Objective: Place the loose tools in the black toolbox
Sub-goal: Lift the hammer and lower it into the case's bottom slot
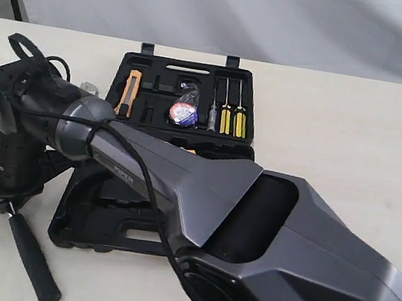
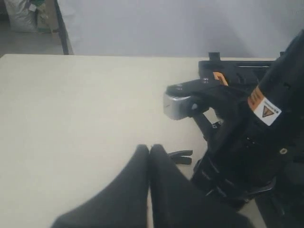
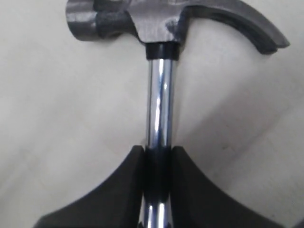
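Note:
The steel claw hammer lies on the beige table, to the left of the black toolbox (image 1: 189, 74). Its head (image 3: 161, 19) and chrome shaft (image 3: 160, 104) fill the right wrist view. My right gripper (image 3: 158, 149) is shut on that shaft, one pad on each side. In the exterior view the right arm (image 1: 181, 185) reaches across to the left, and the hammer's black rubber handle (image 1: 34, 258) sticks out below it. A wrapped tape roll (image 1: 185, 111) sits in a round recess of the toolbox's far half. My left gripper (image 2: 149, 148) is shut on nothing, above bare table.
The toolbox's far half also holds an orange utility knife (image 1: 129, 92) and yellow-handled screwdrivers (image 1: 233, 114). Its near half (image 1: 101, 219) lies partly under the right arm. In the left wrist view the hammer's head (image 2: 178, 104) and the right arm (image 2: 256, 142) are close by.

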Robot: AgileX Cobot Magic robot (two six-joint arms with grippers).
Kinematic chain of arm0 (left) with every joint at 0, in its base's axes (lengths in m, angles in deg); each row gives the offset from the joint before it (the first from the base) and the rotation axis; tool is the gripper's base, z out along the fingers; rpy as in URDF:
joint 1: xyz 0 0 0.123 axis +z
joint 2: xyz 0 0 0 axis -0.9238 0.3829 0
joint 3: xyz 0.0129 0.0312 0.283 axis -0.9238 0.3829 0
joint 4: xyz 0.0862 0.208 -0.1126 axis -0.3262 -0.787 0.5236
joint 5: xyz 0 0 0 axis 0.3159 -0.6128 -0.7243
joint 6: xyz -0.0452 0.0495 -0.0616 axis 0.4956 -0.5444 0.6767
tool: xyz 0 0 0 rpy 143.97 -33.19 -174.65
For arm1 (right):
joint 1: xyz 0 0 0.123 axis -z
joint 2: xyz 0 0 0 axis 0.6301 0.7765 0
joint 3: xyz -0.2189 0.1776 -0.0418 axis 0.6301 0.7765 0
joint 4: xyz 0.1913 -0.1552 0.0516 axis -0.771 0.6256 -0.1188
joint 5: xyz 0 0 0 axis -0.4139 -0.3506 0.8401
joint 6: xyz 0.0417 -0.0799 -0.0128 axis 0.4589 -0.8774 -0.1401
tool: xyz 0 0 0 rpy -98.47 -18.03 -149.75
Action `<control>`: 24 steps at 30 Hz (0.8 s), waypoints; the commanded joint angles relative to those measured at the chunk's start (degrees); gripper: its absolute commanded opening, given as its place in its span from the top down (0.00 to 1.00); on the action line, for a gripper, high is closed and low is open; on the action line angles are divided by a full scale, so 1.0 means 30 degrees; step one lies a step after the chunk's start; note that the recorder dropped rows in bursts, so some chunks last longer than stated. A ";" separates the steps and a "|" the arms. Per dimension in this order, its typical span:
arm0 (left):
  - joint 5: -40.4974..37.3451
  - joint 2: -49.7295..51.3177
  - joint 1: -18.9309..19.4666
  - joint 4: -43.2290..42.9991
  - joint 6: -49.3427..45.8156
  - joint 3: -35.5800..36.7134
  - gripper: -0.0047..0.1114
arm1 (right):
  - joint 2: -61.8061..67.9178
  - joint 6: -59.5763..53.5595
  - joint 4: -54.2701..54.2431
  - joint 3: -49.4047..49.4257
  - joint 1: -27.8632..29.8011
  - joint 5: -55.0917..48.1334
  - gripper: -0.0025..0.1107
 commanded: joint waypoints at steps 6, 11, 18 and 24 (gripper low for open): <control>0.0324 -0.0152 0.0063 0.0260 0.0196 0.0178 0.95 | -0.3663 -0.1302 0.0263 -0.0038 0.0410 -0.1030 0.98; 0.0324 -0.0152 0.0063 0.0260 0.0196 0.0178 0.95 | -0.5705 -0.4497 -0.1790 0.0180 0.1534 -0.1030 0.98; 0.0324 -0.0152 0.0063 0.0260 0.0196 0.0178 0.95 | -1.1656 -1.2472 -0.1733 1.0467 0.3201 -0.1030 0.98; 0.0324 -0.0152 0.0063 0.0260 0.0196 0.0178 0.95 | -1.2622 -1.5706 -0.2126 1.5338 0.4325 -0.0005 0.98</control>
